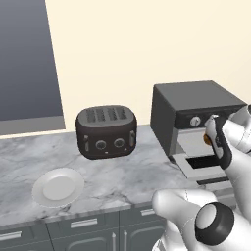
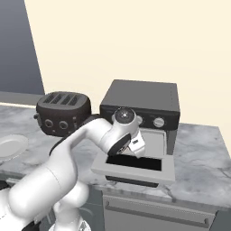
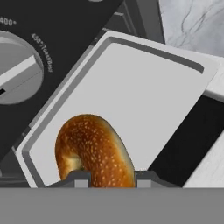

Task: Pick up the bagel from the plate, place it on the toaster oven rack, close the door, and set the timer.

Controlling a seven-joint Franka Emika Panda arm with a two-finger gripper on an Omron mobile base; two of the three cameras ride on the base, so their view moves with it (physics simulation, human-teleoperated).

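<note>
- Looking from the left base view: the plate (image 1: 58,187) lies bare on the near left of the marble bench (image 1: 132,169), well apart from the oven. The dark brown four-slot toaster (image 1: 106,131) stands behind it, further right. The dark grey toaster oven (image 1: 196,112) sits at the right with its door (image 1: 203,164) let down flat toward the near side. The white arm reaches in front of the oven's opening, and a speck of golden brown from the bagel (image 1: 207,139) shows beside the wrist; the fingers themselves are hidden here.
- Looking from the right base view: the arm bends up from the lower left and its hand dips toward the mouth of the toaster oven (image 2: 140,106), just under the silver knobs (image 2: 158,122). The door (image 2: 134,168) lies open and level, dark glass facing up. The toaster (image 2: 63,113) stands to the oven's left, and the plate (image 2: 10,146) is at the far left edge of the bench (image 2: 198,162).
- Looking from the hand view: the fingers (image 3: 78,179) are closed on the bagel (image 3: 94,151), which stands on edge between them, seeded crust toward the camera. Past it lies the light-grey toaster oven rack (image 3: 131,92); whether the bagel touches it cannot be told. A silver knob (image 3: 17,70) fills the upper left, and the dark door glass (image 3: 188,140) shows at the right.
</note>
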